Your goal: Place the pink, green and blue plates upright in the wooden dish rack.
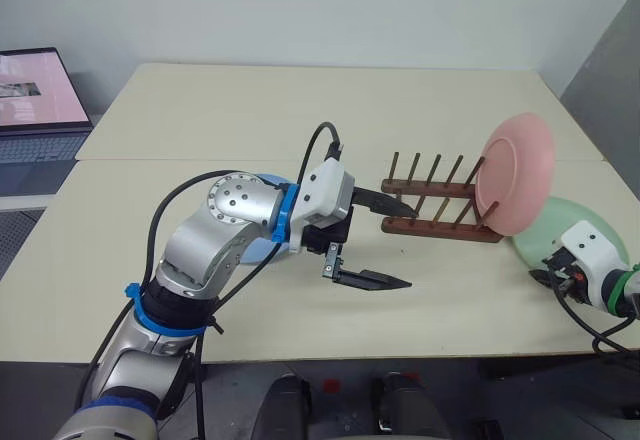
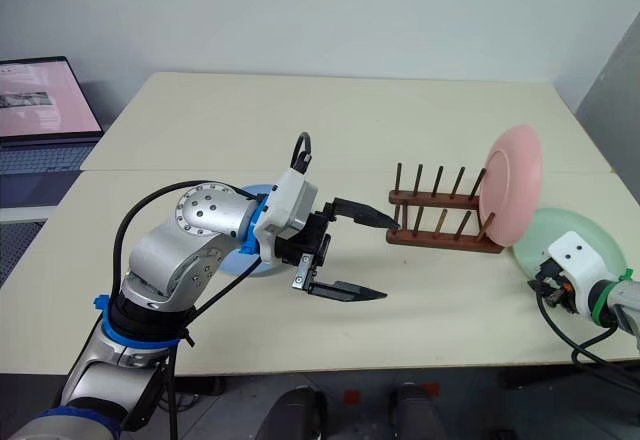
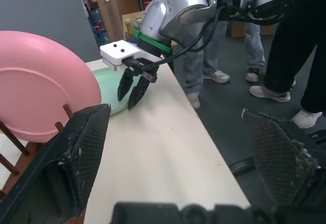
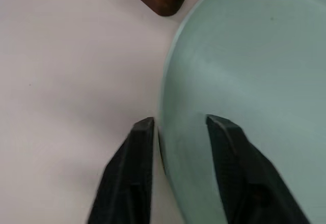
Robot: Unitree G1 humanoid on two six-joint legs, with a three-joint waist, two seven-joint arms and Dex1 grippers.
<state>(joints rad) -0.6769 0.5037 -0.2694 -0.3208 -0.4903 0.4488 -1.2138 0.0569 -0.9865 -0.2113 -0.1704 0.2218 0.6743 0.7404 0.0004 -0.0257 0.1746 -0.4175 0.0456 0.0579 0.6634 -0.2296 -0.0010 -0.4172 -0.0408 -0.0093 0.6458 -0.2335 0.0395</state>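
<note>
Even, soft overhead light fills the room, bright without glare. The desk (image 1: 300, 120) shows only faint shadows, one beneath the left gripper (image 1: 385, 245). In the left wrist view its own fingers (image 3: 86, 147) are soft-edged, and the right wrist view is slightly blurred.

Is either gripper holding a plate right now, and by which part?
The right gripper straddles the near rim of the green plate, one finger on each side; a firm clamp cannot be told yet. The left gripper is open, holding nothing.
</note>
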